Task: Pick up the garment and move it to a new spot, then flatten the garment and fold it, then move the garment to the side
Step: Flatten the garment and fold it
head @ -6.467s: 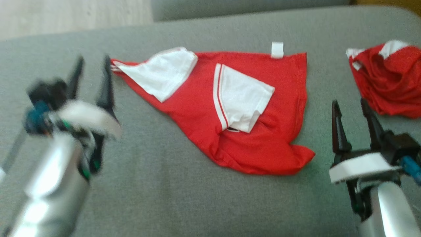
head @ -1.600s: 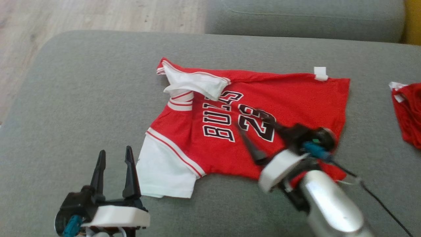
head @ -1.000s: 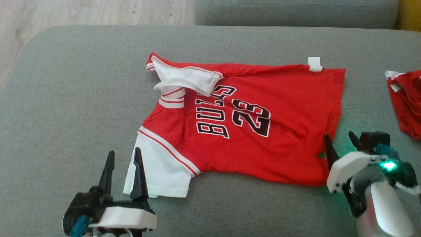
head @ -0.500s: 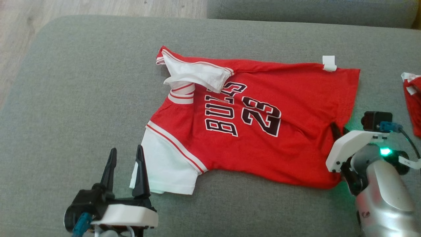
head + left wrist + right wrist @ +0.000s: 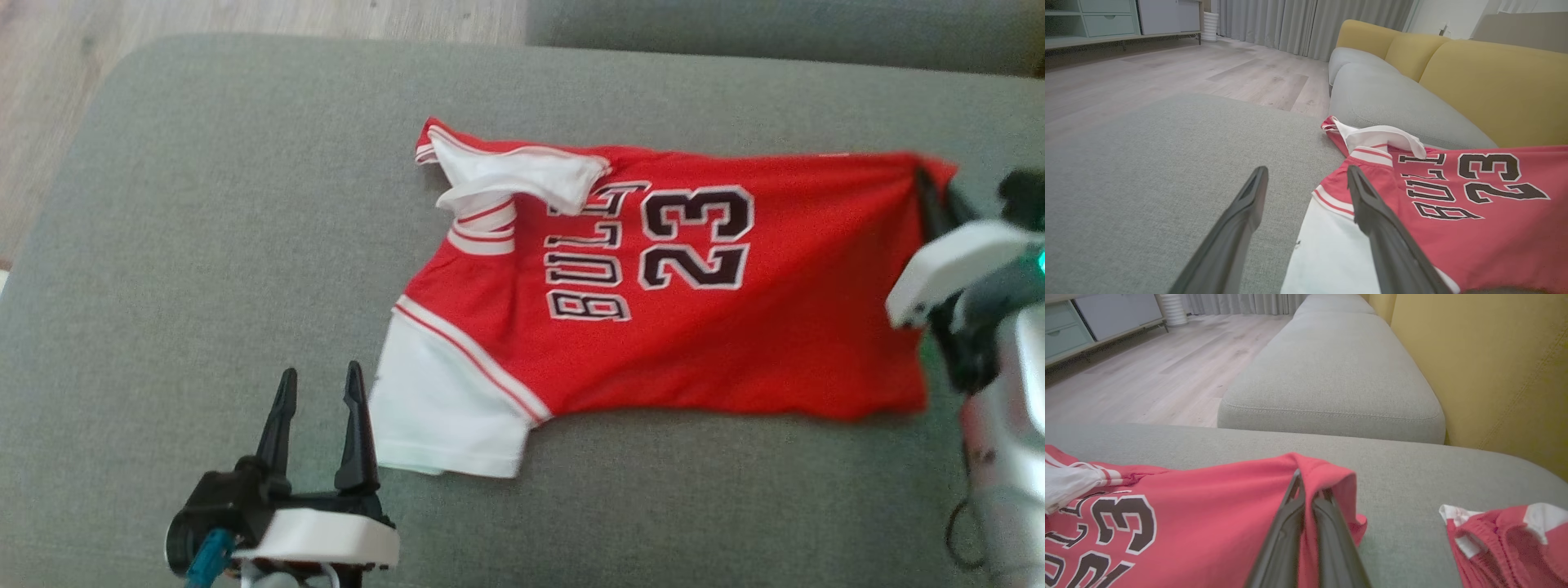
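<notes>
Red with white sleeves, that's the garment (image 5: 702, 343), lying front-up on the grey cushion (image 5: 204, 245), towards its right half. A black, white-edged "23" sits on the chest with block letters beside it, all reading sideways from my head camera. Two sleeves: one lies flat at the corner nearest my left gripper (image 5: 319, 374), the other is flopped over at the collar end and covers the last of the lettering. The body looks fairly smooth, with soft creases near the hem. Count with me: one spread jersey, two grippers, two dark fingers on each. My left fingers are set wide apart with nothing between them, hovering just beside the flat white sleeve; from the left wrist I cannot tell whether the right-hand finger touches it. My right gripper (image 5: 935, 184) is at the far hem corner, fingers pressed together on the red cloth, and that corner rises off the cushion. The head view gives me the jersey's whole outline. The right wrist view gives the close-up: fabric pinched between the two closed fingers (image 5: 1290, 522), plus a second garment (image 5: 1506, 543), red and white, crumpled on the cushion well apart from the first. The left wrist view adds the yellow backrest (image 5: 1494, 81), the wooden floor (image 5: 1167, 77) and grey curtains (image 5: 1290, 24).
</notes>
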Robot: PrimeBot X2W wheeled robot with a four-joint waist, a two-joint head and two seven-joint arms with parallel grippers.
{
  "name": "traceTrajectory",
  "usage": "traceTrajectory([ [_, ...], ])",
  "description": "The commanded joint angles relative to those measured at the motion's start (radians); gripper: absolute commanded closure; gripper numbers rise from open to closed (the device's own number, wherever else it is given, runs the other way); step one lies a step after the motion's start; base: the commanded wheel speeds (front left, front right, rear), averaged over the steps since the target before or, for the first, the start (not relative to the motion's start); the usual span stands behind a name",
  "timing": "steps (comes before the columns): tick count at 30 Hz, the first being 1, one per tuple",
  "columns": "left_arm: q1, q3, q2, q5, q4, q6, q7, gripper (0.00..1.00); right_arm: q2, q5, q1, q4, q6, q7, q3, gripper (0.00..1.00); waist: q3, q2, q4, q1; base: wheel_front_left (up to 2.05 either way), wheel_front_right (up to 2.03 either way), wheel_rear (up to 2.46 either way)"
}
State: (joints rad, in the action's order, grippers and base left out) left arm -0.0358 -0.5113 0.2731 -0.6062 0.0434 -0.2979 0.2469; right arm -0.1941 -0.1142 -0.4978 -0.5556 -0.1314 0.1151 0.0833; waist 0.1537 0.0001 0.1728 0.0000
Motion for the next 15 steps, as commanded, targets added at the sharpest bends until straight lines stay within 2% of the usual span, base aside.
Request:
traceTrajectory([
  [1,-0.040,0.035,0.004,0.010,-0.035,0.004,0.005,0.00,-0.025,0.007,-0.069,0.039,0.001,0.010,-0.028,1.00,0.017,-0.0001,0.009,0.0000,0.00,0.00,0.00],
  [5,-0.060,0.031,-0.006,0.017,-0.033,0.012,0.007,0.00,-0.080,0.039,-0.167,-0.002,0.001,0.042,-0.043,1.00,0.051,-0.0001,0.027,0.0000,0.00,0.00,0.00],
  [10,-0.091,0.024,-0.025,0.026,-0.016,0.028,0.010,0.00,-0.107,0.073,-0.264,-0.117,0.001,0.020,-0.033,1.00,0.085,-0.0001,0.048,0.0000,0.00,0.00,0.00],
  [11,-0.097,0.024,-0.029,0.028,-0.012,0.031,0.011,0.00,-0.108,0.084,-0.277,-0.139,0.001,0.005,-0.022,0.79,0.090,-0.0001,0.051,0.0000,0.00,0.00,0.00],
  [12,-0.102,0.024,-0.033,0.029,-0.007,0.034,0.011,0.00,-0.108,0.100,-0.286,-0.159,0.001,-0.016,-0.016,0.20,0.092,-0.0001,0.052,0.0000,0.00,0.00,0.00],
  [13,-0.106,0.023,-0.036,0.031,-0.002,0.036,0.011,0.00,-0.104,0.114,-0.293,-0.180,0.001,-0.035,-0.011,0.00,0.093,-0.0001,0.053,0.0000,0.00,0.00,0.00],
  [15,-0.112,0.022,-0.042,0.035,0.005,0.042,0.012,0.00,-0.090,0.128,-0.303,-0.214,0.001,-0.072,0.005,0.00,0.094,-0.0001,0.052,0.0000,0.00,0.00,0.00],
])
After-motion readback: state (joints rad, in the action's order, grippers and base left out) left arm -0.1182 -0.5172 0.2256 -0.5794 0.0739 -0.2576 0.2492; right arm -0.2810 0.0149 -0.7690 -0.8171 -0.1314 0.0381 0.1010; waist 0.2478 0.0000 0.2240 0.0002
